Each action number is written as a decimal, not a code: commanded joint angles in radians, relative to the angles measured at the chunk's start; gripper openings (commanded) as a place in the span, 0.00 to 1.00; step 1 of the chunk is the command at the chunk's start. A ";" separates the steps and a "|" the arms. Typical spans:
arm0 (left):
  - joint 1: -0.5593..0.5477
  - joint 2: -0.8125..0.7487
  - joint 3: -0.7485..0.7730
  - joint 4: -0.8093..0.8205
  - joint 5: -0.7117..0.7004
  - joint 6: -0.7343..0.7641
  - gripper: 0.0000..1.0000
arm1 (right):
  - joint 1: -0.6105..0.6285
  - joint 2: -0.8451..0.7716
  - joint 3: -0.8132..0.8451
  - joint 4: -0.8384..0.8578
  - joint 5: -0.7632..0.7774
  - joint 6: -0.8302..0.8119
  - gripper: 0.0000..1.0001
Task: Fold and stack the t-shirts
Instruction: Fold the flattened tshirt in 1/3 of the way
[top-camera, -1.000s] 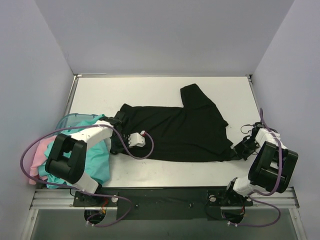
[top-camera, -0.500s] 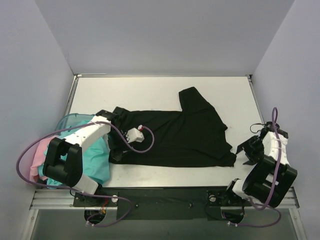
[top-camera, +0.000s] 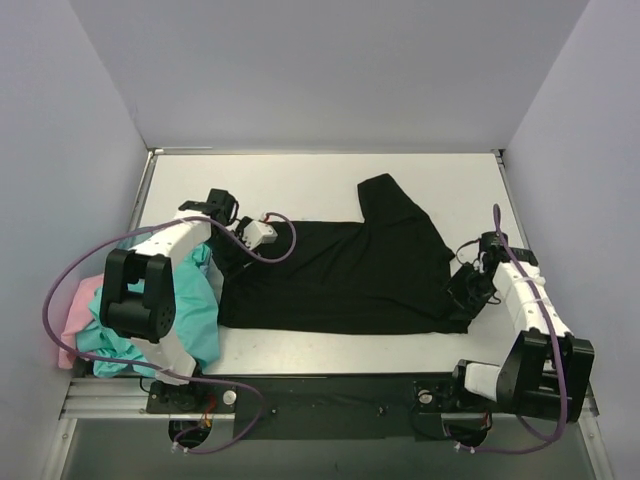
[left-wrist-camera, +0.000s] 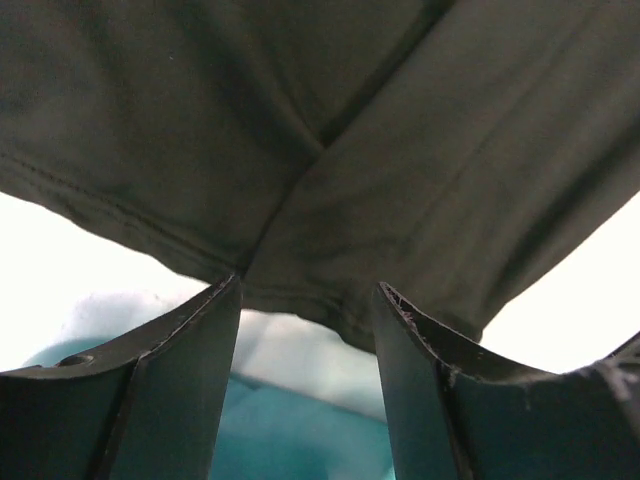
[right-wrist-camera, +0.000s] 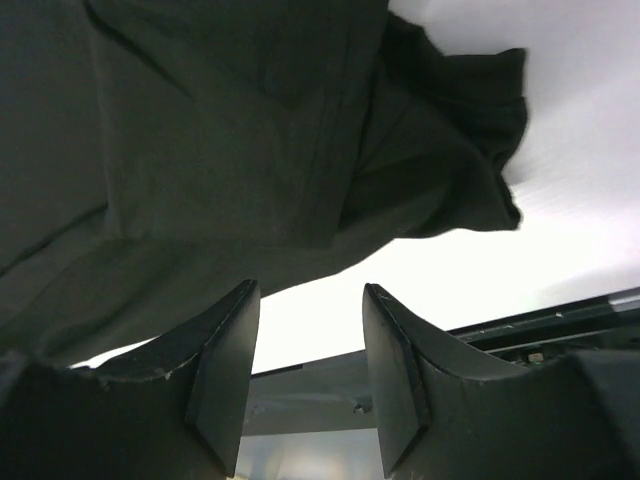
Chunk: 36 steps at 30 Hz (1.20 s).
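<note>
The white bench (top-camera: 330, 180) is seen whole only from above. The black t-shirt (top-camera: 340, 275) is spread flat across its middle, with one sleeve turned to the far edge. At the near left corner the teal t-shirts (top-camera: 195, 310) and a pink t-shirt (top-camera: 78, 318) are heaped. Only the wrist views show the fingers up close. The left end effector (left-wrist-camera: 305, 290) is held open and empty, the black hem just beyond its tips. The right end effector (right-wrist-camera: 310, 290) is open too, with bare bench seen between its fingers.

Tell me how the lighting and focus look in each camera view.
Top view: even light, sharp, but the black shirt swallows its folds. Left wrist: shirt close and soft, table blown out white. Right wrist: same glare on the table, fingers in dark silhouette.
</note>
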 joint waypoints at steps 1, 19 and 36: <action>0.011 0.051 -0.014 0.130 -0.024 0.040 0.66 | 0.028 0.068 -0.052 0.048 -0.080 0.073 0.40; 0.012 0.094 -0.072 0.200 -0.024 0.002 0.01 | 0.040 0.234 0.035 0.103 -0.036 0.032 0.00; 0.012 0.079 -0.031 0.187 -0.035 -0.015 0.01 | 0.347 0.613 0.578 -0.050 0.061 -0.092 0.00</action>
